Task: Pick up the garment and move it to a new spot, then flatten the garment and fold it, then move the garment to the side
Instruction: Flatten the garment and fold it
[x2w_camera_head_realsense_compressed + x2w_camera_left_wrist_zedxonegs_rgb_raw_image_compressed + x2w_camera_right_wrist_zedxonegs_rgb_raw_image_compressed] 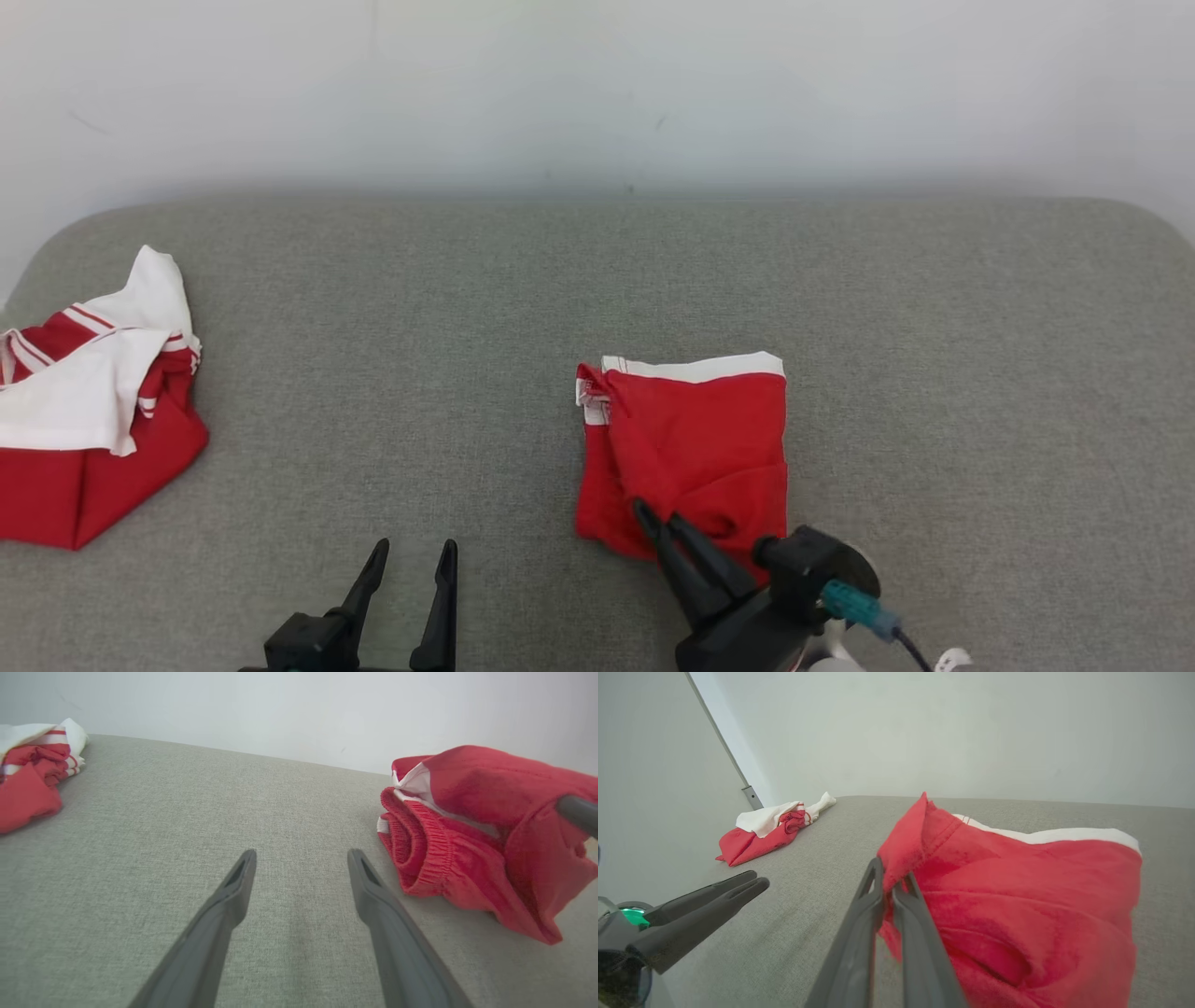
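The garment (695, 439) is a folded red piece with a white band along its far edge, lying right of centre on the grey cushion. My right gripper (658, 521) is shut on the garment's near edge, pinching and lifting a fold of red cloth (901, 877). In the right wrist view the right gripper (892, 877) has its two fingers pressed together on that fold. My left gripper (412, 553) stands open over bare cushion to the left of the garment (472, 830); between the fingers of the left gripper (302, 856) there is nothing.
A second red and white garment (89, 411) lies crumpled at the cushion's far left edge. The grey cushion (420, 308) ends at a pale wall behind. Bare fabric stretches between the two garments and to the right of the folded one.
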Motion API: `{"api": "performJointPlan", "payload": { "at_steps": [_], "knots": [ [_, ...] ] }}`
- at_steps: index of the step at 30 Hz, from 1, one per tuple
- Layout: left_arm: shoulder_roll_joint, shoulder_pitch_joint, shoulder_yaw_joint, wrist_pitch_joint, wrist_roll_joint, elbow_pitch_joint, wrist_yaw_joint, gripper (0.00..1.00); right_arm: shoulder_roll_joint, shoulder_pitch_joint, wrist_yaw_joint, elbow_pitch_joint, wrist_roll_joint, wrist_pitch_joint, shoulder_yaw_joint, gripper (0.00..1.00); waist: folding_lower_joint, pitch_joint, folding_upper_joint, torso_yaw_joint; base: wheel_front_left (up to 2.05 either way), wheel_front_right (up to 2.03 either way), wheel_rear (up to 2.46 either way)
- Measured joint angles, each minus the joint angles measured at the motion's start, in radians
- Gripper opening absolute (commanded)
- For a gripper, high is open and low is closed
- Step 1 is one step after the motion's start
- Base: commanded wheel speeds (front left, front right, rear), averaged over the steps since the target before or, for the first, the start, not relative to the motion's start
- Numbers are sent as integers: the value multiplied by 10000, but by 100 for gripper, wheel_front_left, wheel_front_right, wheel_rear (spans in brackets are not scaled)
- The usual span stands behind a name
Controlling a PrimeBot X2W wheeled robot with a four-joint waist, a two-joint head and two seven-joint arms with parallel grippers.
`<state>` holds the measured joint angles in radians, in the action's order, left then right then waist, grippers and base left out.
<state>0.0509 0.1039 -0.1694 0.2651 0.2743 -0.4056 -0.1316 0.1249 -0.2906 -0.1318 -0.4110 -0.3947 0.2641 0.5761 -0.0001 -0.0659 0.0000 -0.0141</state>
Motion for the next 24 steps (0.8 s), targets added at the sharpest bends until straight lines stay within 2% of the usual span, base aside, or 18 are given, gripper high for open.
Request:
{"api": "performJointPlan", "payload": {
  "at_steps": [2,3,4,5,10,13,24],
  "knots": [
    [0,-3,52,0,-2,0,0,100,-25,-31,0,-192,-38,-2,259,0,0,1,0,62,0,0,0],
    [0,-3,75,0,-2,0,0,100,-61,-49,0,-282,-115,0,316,29,0,-3,0,86,0,0,0],
    [0,-3,92,0,-2,-4,0,100,-100,-77,0,-378,-153,0,334,47,0,-10,0,105,0,0,0],
    [0,-3,107,0,-4,-8,0,100,-142,-102,0,-470,-234,0,343,100,0,-16,0,121,0,0,0],
    [0,-11,332,0,-100,-10,0,100,-290,-109,0,-500,-278,0,349,100,1,11,0,81,0,0,0],
    [0,-36,550,0,-253,-2,0,100,-280,64,0,-326,-257,0,-134,100,1,58,0,-19,0,0,0],
    [-4,-384,1394,-2,-731,336,12,100,-399,1329,0,341,1260,0,-3597,100,1,296,0,-532,0,0,0]
  ]
}}
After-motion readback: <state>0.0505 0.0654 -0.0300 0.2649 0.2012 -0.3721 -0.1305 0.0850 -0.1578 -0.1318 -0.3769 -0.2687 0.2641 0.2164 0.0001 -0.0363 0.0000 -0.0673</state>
